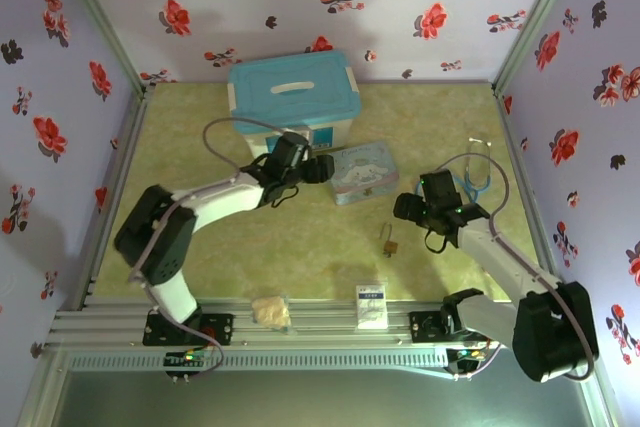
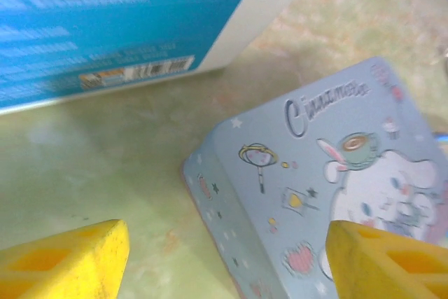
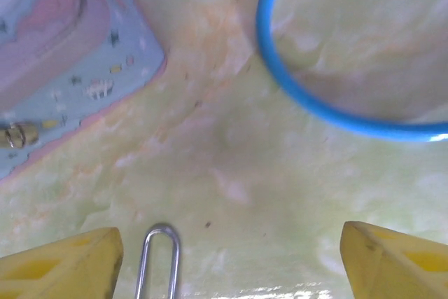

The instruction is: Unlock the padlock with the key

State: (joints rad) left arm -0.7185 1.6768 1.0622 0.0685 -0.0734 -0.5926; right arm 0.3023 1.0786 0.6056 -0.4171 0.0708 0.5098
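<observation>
left gripper (image 2: 224, 267): fingers (image 2: 63, 260) spread, by smooth blue tin (image 2: 329, 173) | right gripper (image 3: 227, 267): spread, not pinching thin silver loop (probably the padlock (image 3: 159, 264))

On the bench (image 1: 190, 137), the padlock (image 1: 388, 240) lies before the tin (image 1: 362, 173); the storage box (image 1: 293, 95) stands behind it, the stethoscope (image 1: 478, 175) to its right.

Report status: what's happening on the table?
Left gripper open above blue tin. Right gripper open, empty. Padlock loose on table, beside right gripper. Nothing covering it.
</observation>
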